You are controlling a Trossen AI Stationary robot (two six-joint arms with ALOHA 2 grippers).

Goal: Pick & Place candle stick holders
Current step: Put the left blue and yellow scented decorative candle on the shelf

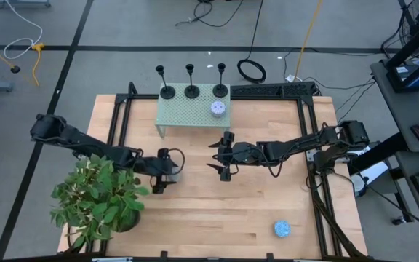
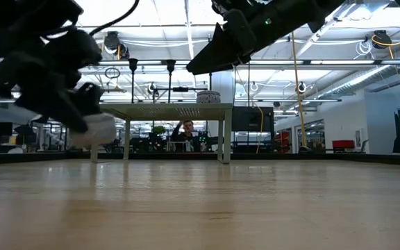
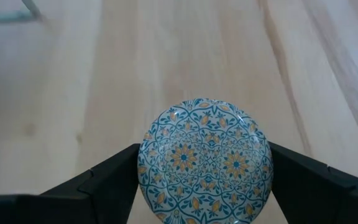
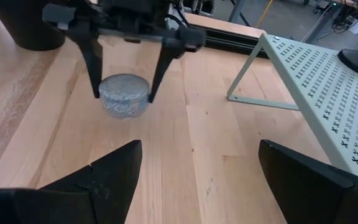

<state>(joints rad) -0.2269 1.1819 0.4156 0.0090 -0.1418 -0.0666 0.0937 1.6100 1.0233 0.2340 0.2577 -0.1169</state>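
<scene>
Potted plant (image 1: 97, 198): near the front left corner of the wooden table (image 1: 217, 218).

Left gripper (image 1: 167, 173): left of the table's centre, fingers closed on a small round tin (image 3: 205, 158) with a blue and yellow floral lid; in the low view the tin (image 2: 96, 130) is held clear of the wood.

Perforated green stand (image 1: 195, 109): at the middle of the back edge.

Candle stick holders: three, black, upright in a row along the stand's back edge, at left (image 1: 166, 90), middle (image 1: 192, 89) and right (image 1: 220, 89).

Second round tin (image 1: 218, 109): on the stand, just in front of the right holder.

Right gripper (image 1: 224, 156): near the table's centre, facing the left gripper, fingers spread apart and empty.

Third patterned tin (image 1: 282, 229): near the front right corner.
</scene>
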